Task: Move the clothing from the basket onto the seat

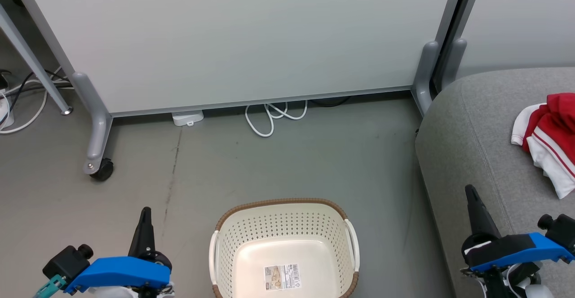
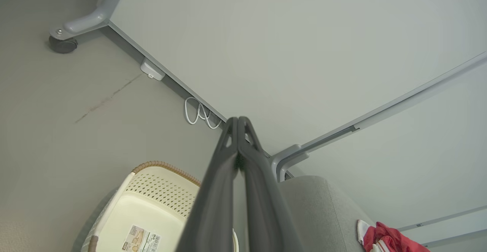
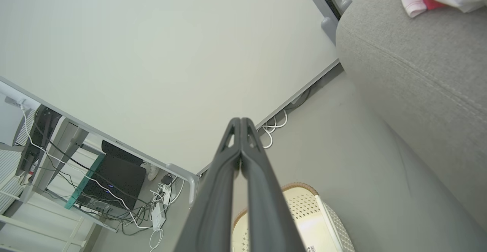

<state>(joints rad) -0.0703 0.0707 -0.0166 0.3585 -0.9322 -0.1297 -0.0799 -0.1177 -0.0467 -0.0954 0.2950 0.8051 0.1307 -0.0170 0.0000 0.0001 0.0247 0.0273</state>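
Jaws: pressed together on both arms, nothing held. Left gripper (image 1: pixel 145 212) low left; right gripper (image 1: pixel 471 192) low right, over the seat's near edge. Basket (image 1: pixel 283 202): on the floor between them, a paper label (image 1: pixel 282 276) inside, no garment seen. Seat (image 1: pixel 471 122): right of the basket, rounded corner toward it. Clothing (image 1: pixel 550 131): heaped on the seat, ahead and right of the right gripper, the nearer arm. Transfer judged complete. Open floor (image 1: pixel 314 163) runs on to the partition (image 1: pixel 251 37).

On floor (image 1: pixel 314 163), front and centre: basket (image 1: pixel 287 221). Behind it, by partition (image 1: pixel 233 37): cable (image 1: pixel 274 116). Right of basket: seat (image 1: pixel 471 145), clothing (image 1: pixel 550 136) on it.
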